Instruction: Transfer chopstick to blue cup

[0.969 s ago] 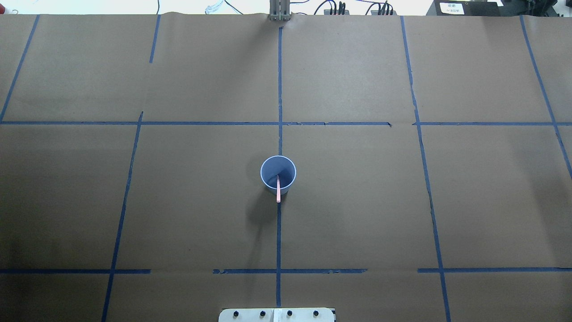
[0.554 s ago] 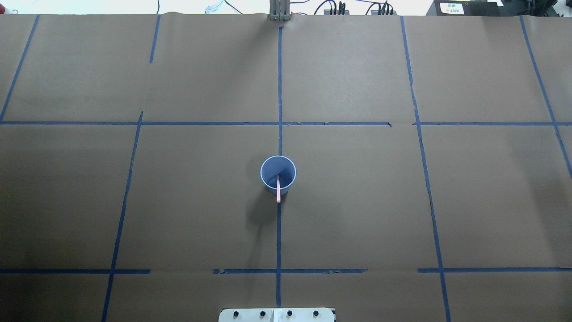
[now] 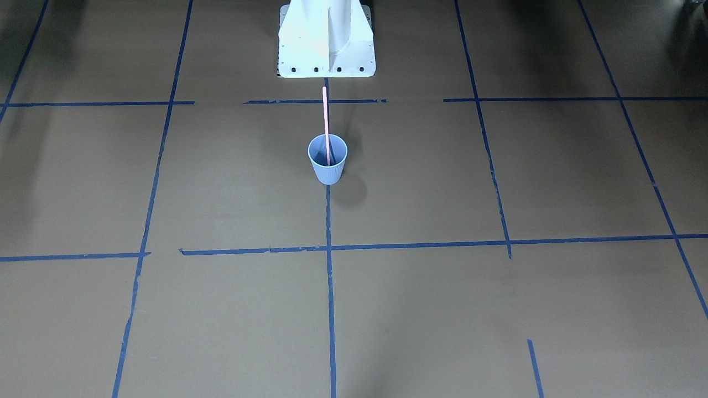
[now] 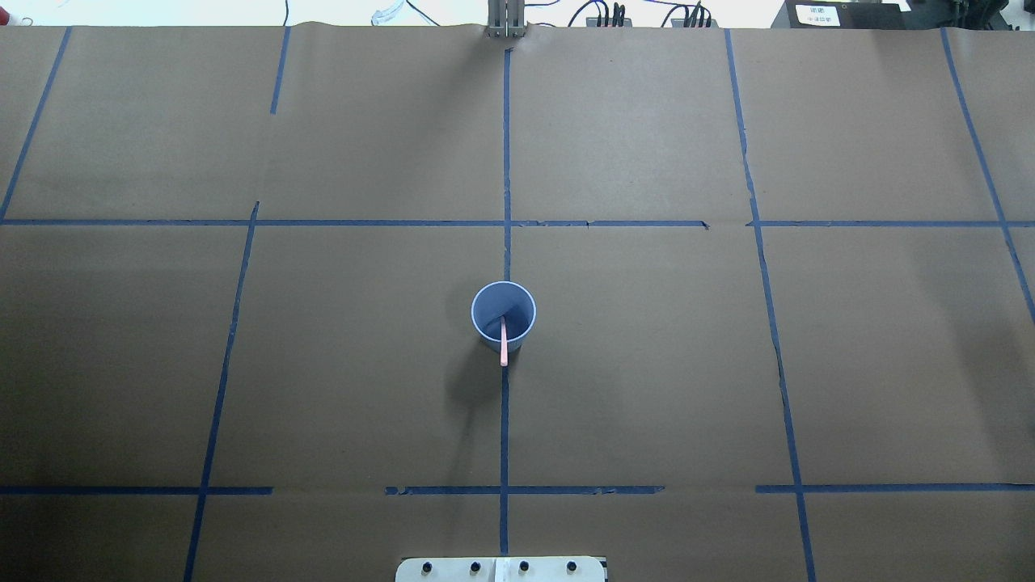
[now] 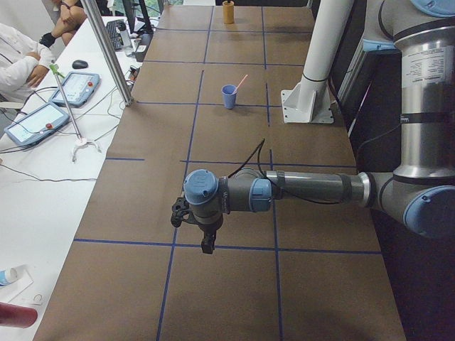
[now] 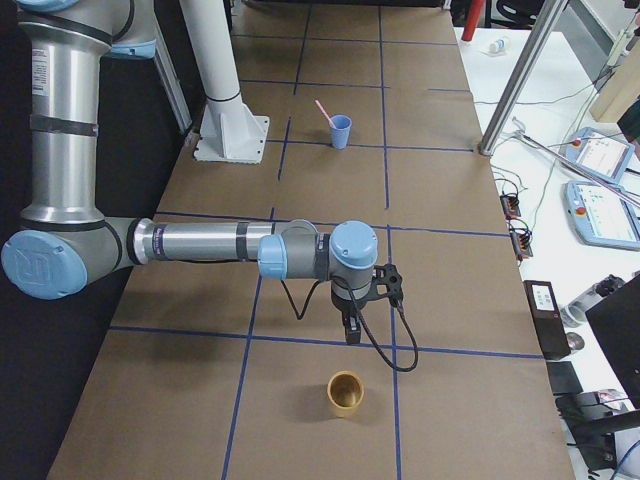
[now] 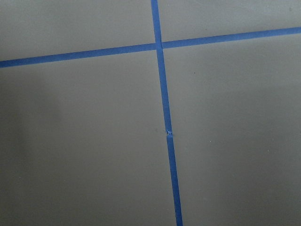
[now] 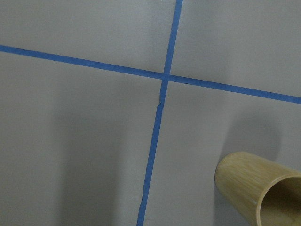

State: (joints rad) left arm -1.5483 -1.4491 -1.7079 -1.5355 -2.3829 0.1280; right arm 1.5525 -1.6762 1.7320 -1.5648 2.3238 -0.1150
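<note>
The blue cup (image 4: pixel 491 303) stands upright at the table's middle on a blue tape line; it also shows in the front view (image 3: pixel 327 168). A pale pink chopstick (image 4: pixel 504 349) stands in it and leans over the rim toward the robot's base (image 3: pixel 326 119). My left gripper (image 5: pixel 206 245) hangs far from the cup at the table's left end. My right gripper (image 6: pixel 350 330) hangs at the right end. Both show only in the side views, so I cannot tell whether they are open or shut. Neither holds anything that I can see.
A bamboo cup (image 6: pixel 347 393) stands near the right gripper and shows in the right wrist view (image 8: pixel 254 188). The white robot base (image 3: pixel 326 38) stands on the near side of the blue cup. Operators and teach pendants (image 5: pixel 43 117) are at the table's far side.
</note>
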